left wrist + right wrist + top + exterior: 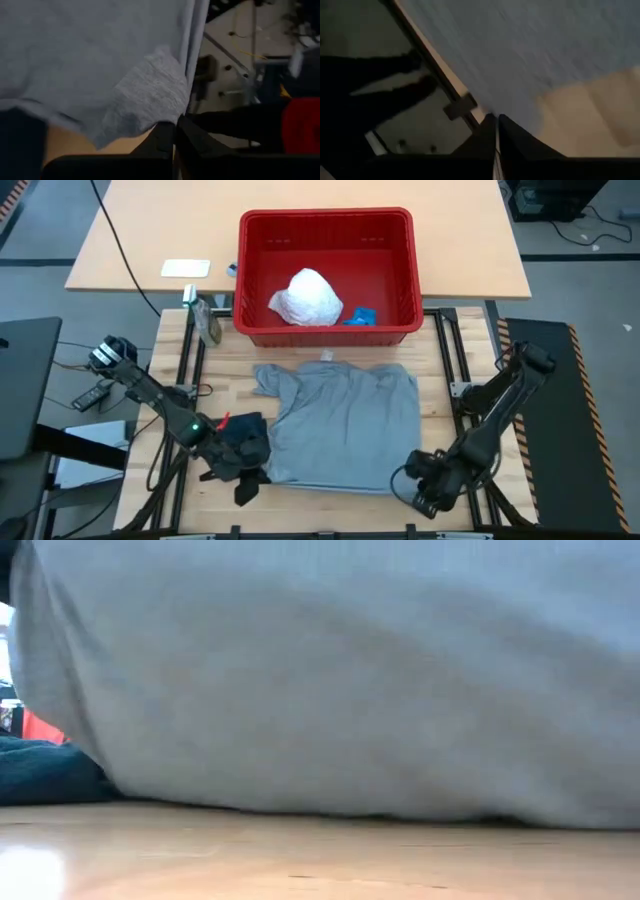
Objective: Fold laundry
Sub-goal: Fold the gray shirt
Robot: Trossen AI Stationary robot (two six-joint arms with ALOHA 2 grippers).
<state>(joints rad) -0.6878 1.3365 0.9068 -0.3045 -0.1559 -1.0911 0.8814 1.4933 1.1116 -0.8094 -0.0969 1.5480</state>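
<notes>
A grey shirt (pixel 345 420) is spread out over the wooden table with its near edge held up, and in the low view the shirt (pixel 340 680) fills most of the picture. A dark navy piece (pixel 245 442) lies crumpled against its left side. A white crinkly piece (pixel 308 298) rests in the red basket (pixel 400 225) at the far side. My left gripper (pixel 240 472) is at the shirt's near left corner, and my right gripper (pixel 425 488) at its near right corner. Both have their fingers together. My left gripper (pixel 175 127) has the shirt's near left corner (pixel 162 107) at the free ends of its fingers, coming slanting down from the table's left. The whole near edge is raised well above the table between my grippers. My right gripper (pixel 496 122) meets the shirt's near right edge (pixel 487 107) at its fingertips, pointing steeply down. The cloth beyond slopes down to the table.
A small blue thing (pixel 360 315) lies in the basket beside the white piece. A light wooden table (pixel 150 230) stands behind, with a white card (pixel 186 268) on it. Black frame rails (pixel 445 340) run along both table sides.
</notes>
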